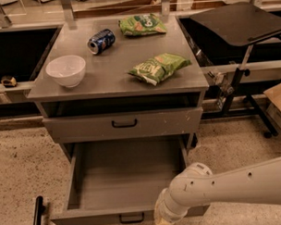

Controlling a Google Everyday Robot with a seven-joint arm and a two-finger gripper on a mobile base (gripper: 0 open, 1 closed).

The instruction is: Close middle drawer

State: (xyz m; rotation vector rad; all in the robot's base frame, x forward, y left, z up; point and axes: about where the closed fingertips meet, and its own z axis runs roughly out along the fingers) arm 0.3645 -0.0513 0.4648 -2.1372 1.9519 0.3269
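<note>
The middle drawer (129, 175) is plain grey with a small black handle (131, 219). The cream pincer (162, 219) on the white arm (235, 187) is at the drawer's front. The grey tabletop (111, 73) has a white bowl (65, 69), a blue can (101, 41) and two green bags (159, 67) with white letters.

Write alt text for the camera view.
The middle drawer of a grey cabinet stands pulled out, empty, with the gripper at its front panel. On top: white bowl, blue can, two green snack bags.
</note>
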